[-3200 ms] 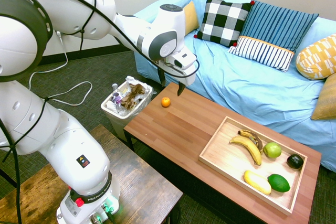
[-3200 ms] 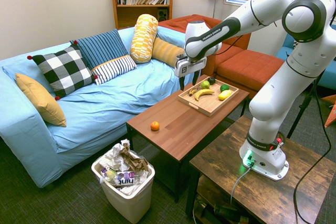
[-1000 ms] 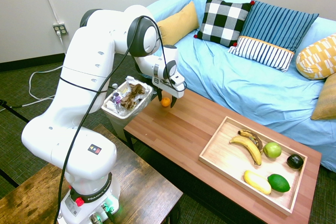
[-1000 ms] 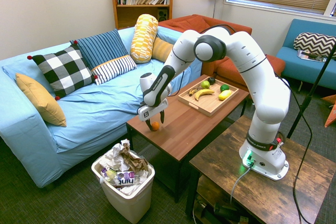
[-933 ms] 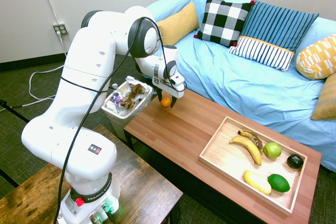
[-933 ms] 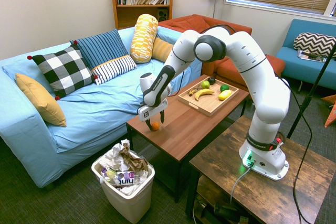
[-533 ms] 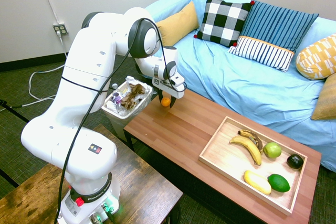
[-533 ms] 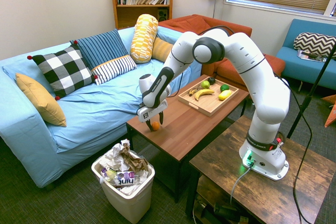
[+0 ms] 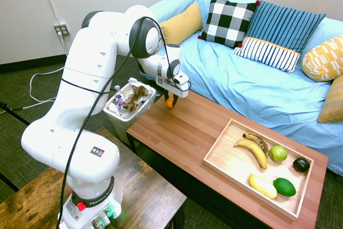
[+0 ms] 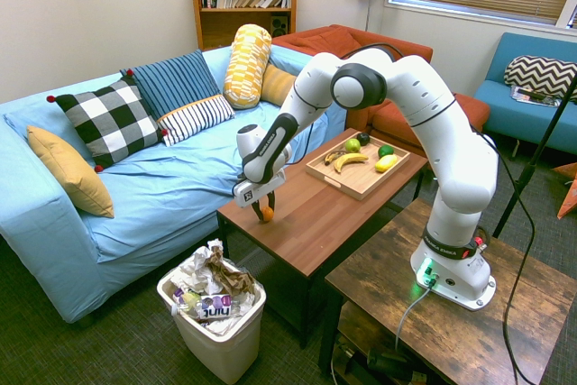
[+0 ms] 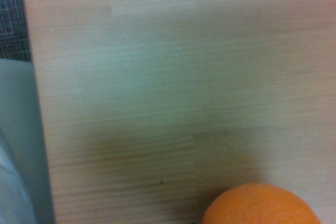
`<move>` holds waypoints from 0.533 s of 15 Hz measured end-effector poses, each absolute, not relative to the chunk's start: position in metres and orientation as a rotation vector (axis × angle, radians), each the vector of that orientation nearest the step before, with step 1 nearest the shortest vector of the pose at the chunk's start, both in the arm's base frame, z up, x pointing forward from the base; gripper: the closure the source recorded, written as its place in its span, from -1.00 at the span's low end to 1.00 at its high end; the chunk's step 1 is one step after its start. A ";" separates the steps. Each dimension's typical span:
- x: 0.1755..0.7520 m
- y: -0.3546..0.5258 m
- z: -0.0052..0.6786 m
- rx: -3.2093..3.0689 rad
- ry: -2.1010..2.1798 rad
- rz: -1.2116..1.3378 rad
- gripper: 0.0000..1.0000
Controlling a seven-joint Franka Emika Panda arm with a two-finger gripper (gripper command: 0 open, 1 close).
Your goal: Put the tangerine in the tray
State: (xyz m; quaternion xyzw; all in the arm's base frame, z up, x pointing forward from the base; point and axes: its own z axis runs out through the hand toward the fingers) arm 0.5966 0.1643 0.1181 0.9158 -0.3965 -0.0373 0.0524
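Fingers now against tangerine (image 9: 170,103)

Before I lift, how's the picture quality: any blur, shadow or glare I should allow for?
Wrist view: tabletop soft, a dark shadow beside the tangerine, fruit cut off by the frame. First exterior view: wide-angle, sofa cover brightly lit. Second exterior view: tray sharp enough, green glow at the arm's base.

Beside the smooth, wood-grained tabletop (image 9: 182,127): rumpled matt cloth on the sofa (image 9: 230,73), crumpled paper in the glossy plastic bin (image 10: 215,334).
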 end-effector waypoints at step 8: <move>0.596 0.013 0.267 2.722 -1.451 0.047 1.00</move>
